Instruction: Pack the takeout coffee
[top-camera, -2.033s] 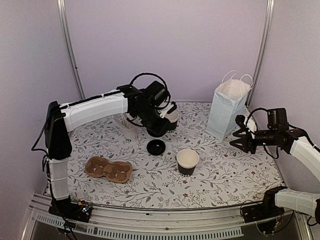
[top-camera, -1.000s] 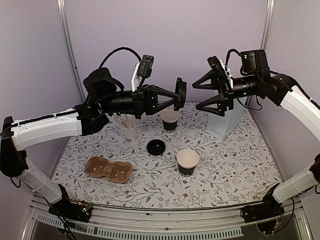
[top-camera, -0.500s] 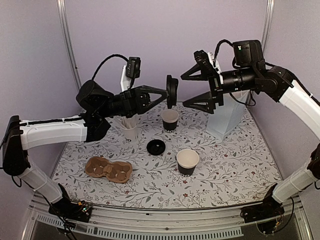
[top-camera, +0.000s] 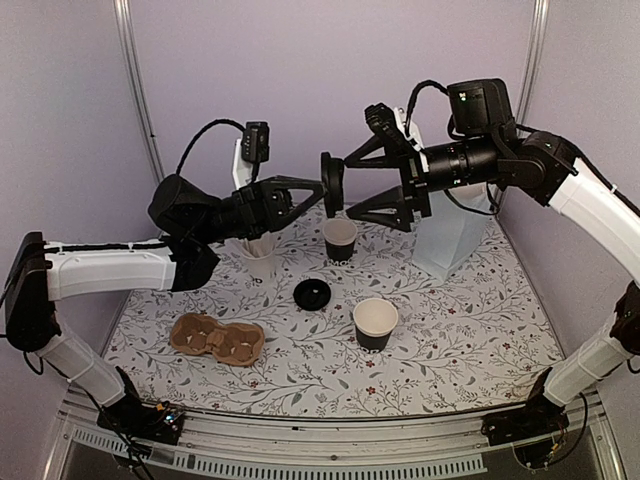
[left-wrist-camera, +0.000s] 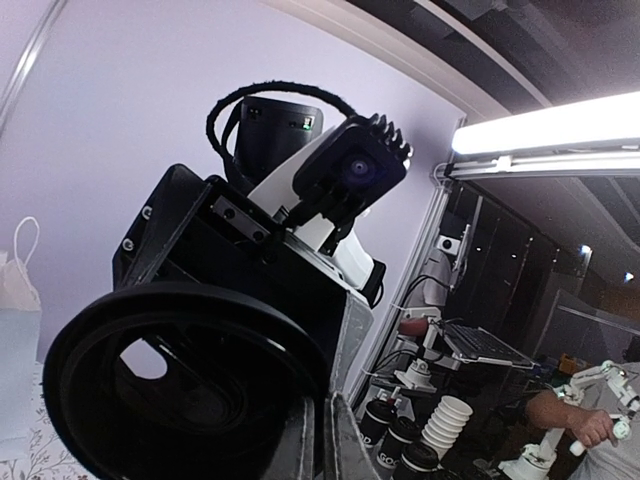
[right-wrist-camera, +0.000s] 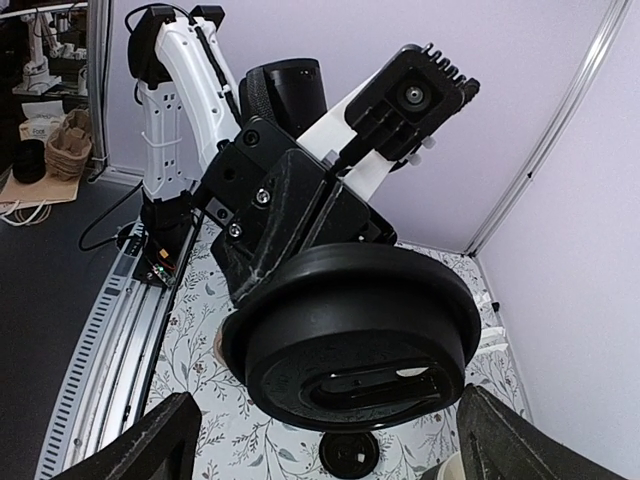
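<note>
Above the table (top-camera: 470, 330), the left hand (top-camera: 322, 190) pinches a black lid (top-camera: 333, 178) by its rim, facing the wide-open right hand (top-camera: 351, 188).

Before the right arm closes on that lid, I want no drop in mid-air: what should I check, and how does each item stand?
1. Left gripper shut on the black lid: ok.
2. Right gripper open: ok.
3. Lid lined up between the right fingers: ok.
4. Right fingers around the lid's rim: not ok, short of it.
5. Far cup and near cup upright: ok.
6. Bag mouth open: cannot tell, hidden.
</note>
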